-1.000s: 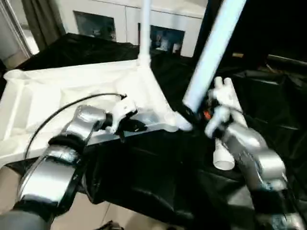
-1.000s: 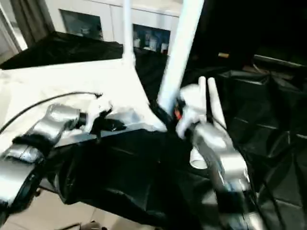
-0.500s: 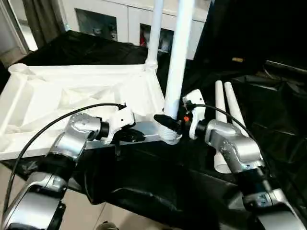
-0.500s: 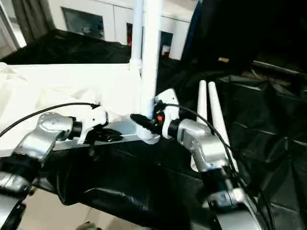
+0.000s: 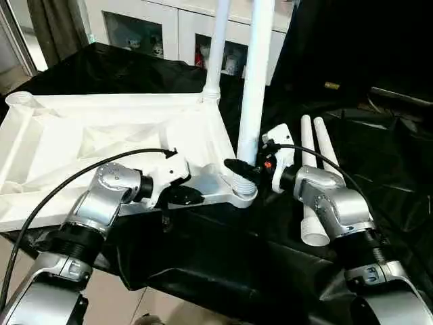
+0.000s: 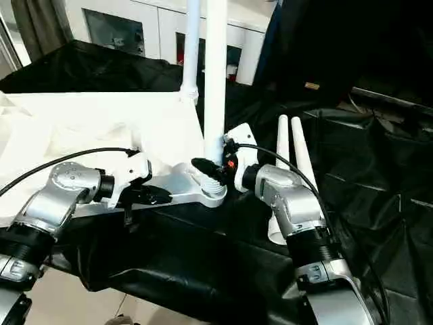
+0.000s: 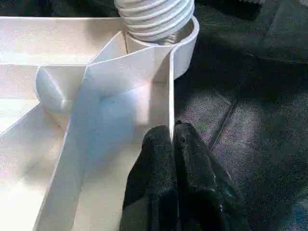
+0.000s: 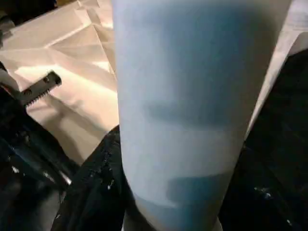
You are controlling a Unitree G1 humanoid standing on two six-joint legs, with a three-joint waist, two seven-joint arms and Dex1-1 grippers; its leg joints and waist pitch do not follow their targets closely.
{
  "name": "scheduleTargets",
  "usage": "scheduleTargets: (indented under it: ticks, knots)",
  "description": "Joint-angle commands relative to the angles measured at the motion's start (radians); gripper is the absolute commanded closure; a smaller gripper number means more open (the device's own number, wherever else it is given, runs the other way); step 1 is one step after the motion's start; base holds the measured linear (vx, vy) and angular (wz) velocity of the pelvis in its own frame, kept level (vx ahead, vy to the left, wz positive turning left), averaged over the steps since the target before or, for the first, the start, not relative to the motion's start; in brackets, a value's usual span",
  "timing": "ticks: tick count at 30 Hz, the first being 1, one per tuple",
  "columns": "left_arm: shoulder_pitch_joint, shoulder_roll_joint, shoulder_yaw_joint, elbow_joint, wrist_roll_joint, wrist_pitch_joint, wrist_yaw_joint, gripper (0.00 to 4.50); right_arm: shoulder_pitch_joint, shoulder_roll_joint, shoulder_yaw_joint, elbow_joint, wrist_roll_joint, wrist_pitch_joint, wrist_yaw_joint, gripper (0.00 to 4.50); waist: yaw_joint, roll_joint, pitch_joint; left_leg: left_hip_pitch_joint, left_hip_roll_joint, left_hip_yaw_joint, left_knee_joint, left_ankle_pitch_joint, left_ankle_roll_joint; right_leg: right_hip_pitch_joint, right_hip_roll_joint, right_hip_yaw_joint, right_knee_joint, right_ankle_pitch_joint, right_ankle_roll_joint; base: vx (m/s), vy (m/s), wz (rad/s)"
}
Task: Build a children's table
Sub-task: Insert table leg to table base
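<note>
The large white plastic rectangular tabletop (image 5: 115, 135) lies upside down, ribbed underside up, on a table draped in crinkled black plastic sheeting (image 5: 379, 176), filling the head views from nine o'clock to the centre. A long white cylindrical tube leg (image 5: 218, 47) stands upright in the round socket at the far corner, at about twelve o'clock. A second white tube leg (image 5: 256, 74) stands upright in the near corner socket (image 5: 238, 193), close to the centre; in the left wrist view its ribbed threaded end (image 7: 154, 17) sits in the socket's mouth. The right gripper (image 5: 242, 169), two black fingers on a silver forearm coming in from five o'clock, is closed around this leg just above the socket, about half open to the tube's width; in the right wrist view the tube (image 8: 192, 106) stands right between those fingers. The left gripper (image 7: 174, 144), reaching in from seven o'clock, is squeezed almost fully together, pinching the thin upright rim of the tabletop's near edge beside the same socket, one black finger (image 7: 154, 159) inside the rim and the other outside. Two more white tube legs (image 5: 312, 176) lie side by side, slightly apart, on the black sheeting at about three o'clock, just beside the right forearm. A white cabinet with glass doors (image 5: 155, 27) stands behind, near eleven o'clock.
</note>
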Motion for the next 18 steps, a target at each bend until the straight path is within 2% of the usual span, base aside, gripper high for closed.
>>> scheduleTargets:
  ticks: [1,4,5,6,11,15,16,18]
  knots:
    - [0.007,-0.004,-0.037,0.006,-0.002,0.023,-0.018,4.5,-0.011,-0.01,0.007,0.025,-0.014,0.002,0.005,2.58,0.002,0.014,-0.061,-0.005,0.016,0.005,-0.063,-0.026,0.016,0.059,-0.081,0.038,-0.061,0.066,-0.215,0.0,0.0,0.0]
    - [0.004,0.001,-0.039,0.007,0.001,0.028,-0.017,4.5,-0.006,-0.011,0.006,0.01,-0.012,0.01,0.012,2.58,0.002,0.012,-0.061,-0.005,0.015,0.006,-0.062,-0.026,0.016,0.06,-0.08,0.039,-0.061,0.08,-0.215,0.0,0.0,0.0]
    - [0.004,0.004,-0.04,0.007,0.001,0.028,-0.019,4.5,-0.004,-0.012,0.005,0.002,-0.009,0.016,0.014,2.59,0.004,0.019,-0.062,-0.004,0.015,0.005,-0.062,-0.025,0.015,0.061,-0.081,0.04,-0.059,0.086,-0.216,0.0,0.0,0.0]
    - [0.004,0.004,-0.04,0.007,0.001,0.028,-0.019,4.5,-0.004,-0.012,0.005,0.001,-0.009,0.016,0.014,2.59,0.002,0.015,-0.062,-0.004,0.015,0.005,-0.062,-0.023,0.014,0.061,-0.079,0.039,-0.06,0.095,-0.216,0.0,0.0,0.0]
    - [0.004,0.005,-0.047,0.002,0.004,0.029,-0.019,4.5,0.008,-0.008,0.002,0.015,-0.015,0.007,0.018,2.59,0.003,0.012,-0.063,-0.005,0.015,0.005,-0.062,-0.018,0.016,0.062,-0.079,0.039,-0.059,0.106,-0.22,0.0,0.0,0.0]
    - [0.006,0.004,-0.048,-0.003,0.001,0.033,-0.017,4.5,0.0,0.005,-0.006,0.05,-0.017,-0.009,0.011,2.59,0.003,0.012,-0.062,-0.005,0.016,0.005,-0.063,-0.03,0.014,0.06,-0.081,0.039,-0.06,0.079,-0.219,0.0,0.0,0.0]
    - [0.007,0.004,-0.049,-0.005,-0.001,0.033,-0.015,4.5,-0.007,0.012,-0.007,0.073,-0.021,-0.02,0.007,2.59,0.002,0.009,-0.061,-0.006,0.016,0.006,-0.063,-0.037,0.013,0.059,-0.081,0.038,-0.062,0.064,-0.219,0.0,0.0,0.0]
    - [0.009,0.004,-0.047,-0.009,-0.004,0.034,-0.013,4.5,-0.009,0.016,-0.006,0.08,-0.021,-0.021,0.008,2.59,0.001,0.011,-0.06,-0.005,0.016,0.005,-0.064,-0.042,0.012,0.059,-0.081,0.038,-0.062,0.054,-0.218,0.0,0.0,0.0]
